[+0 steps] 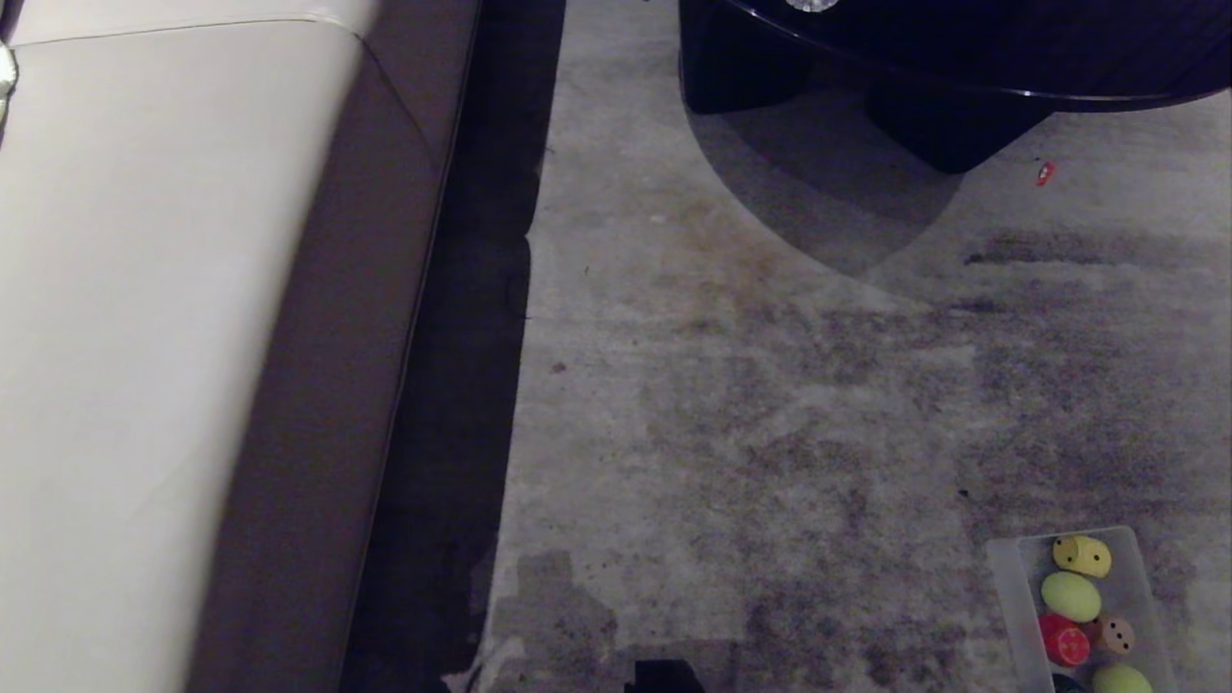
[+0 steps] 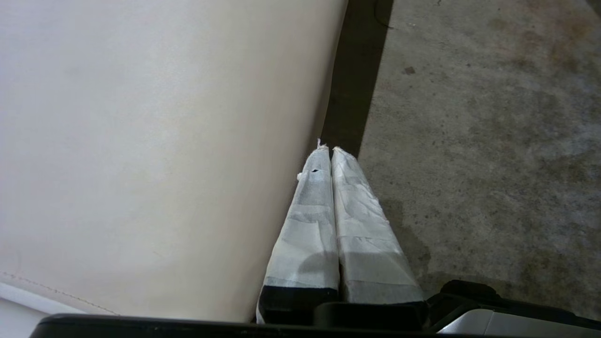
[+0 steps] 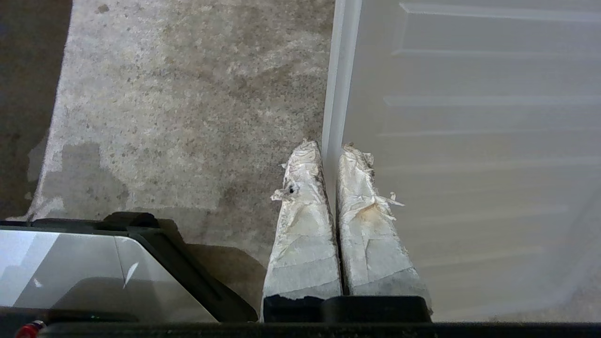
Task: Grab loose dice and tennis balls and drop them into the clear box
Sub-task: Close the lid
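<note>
Head view is showing the clear box (image 1: 1006, 577) on the carpet (image 1: 731, 404), holding dice (image 1: 1081, 555) and tennis balls (image 1: 1070, 596). Both my left hand (image 2: 328, 150) and right hand (image 3: 328, 148) are pinched together, empty. I'm worrying that driving blind could be clipping the box or lid (image 3: 469, 141).

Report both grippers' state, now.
Left gripper: shut, holding nothing, beside the sofa.
Right gripper: shut, holding nothing, over the ribbed lid panel.

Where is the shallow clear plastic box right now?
In the head view, the shallow clear plastic box sits on the grey carpet at the bottom right corner, cut by the frame edge, holding dice and tennis balls.
</note>
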Available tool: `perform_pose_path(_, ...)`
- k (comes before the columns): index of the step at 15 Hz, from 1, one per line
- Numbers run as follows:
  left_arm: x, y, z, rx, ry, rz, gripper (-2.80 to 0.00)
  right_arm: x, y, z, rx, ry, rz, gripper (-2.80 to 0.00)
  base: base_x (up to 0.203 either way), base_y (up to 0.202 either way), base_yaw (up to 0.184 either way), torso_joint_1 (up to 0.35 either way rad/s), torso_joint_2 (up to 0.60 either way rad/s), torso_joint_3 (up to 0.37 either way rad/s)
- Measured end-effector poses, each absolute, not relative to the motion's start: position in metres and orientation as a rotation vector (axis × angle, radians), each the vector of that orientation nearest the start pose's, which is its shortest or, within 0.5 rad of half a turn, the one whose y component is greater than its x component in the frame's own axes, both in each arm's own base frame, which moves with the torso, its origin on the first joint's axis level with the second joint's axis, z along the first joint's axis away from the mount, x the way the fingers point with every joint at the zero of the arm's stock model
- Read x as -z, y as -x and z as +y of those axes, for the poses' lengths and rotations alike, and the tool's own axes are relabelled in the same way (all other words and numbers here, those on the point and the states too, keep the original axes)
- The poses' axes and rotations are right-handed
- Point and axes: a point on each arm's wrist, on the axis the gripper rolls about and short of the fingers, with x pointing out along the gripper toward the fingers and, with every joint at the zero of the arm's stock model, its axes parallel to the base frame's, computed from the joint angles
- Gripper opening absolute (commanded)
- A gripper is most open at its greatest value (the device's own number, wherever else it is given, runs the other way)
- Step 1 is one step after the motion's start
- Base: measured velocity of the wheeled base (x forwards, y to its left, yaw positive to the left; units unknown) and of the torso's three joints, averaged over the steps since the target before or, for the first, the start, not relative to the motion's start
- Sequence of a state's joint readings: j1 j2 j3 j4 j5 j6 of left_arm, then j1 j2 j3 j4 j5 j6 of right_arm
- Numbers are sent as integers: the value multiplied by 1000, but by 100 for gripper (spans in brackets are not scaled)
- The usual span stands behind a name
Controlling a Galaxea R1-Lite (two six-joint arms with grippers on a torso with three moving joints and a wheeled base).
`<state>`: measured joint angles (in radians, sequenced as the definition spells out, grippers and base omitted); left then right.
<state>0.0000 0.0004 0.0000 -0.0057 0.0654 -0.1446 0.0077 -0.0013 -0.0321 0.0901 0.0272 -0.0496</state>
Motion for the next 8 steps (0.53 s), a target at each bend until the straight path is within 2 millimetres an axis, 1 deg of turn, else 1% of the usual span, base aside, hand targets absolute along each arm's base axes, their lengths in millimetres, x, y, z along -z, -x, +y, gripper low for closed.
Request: perform_pose_path(8,-76,23,1,-65,144,-10,-280,-75,26,0,-37,48,56,-280,0,0,0,0,0,0)
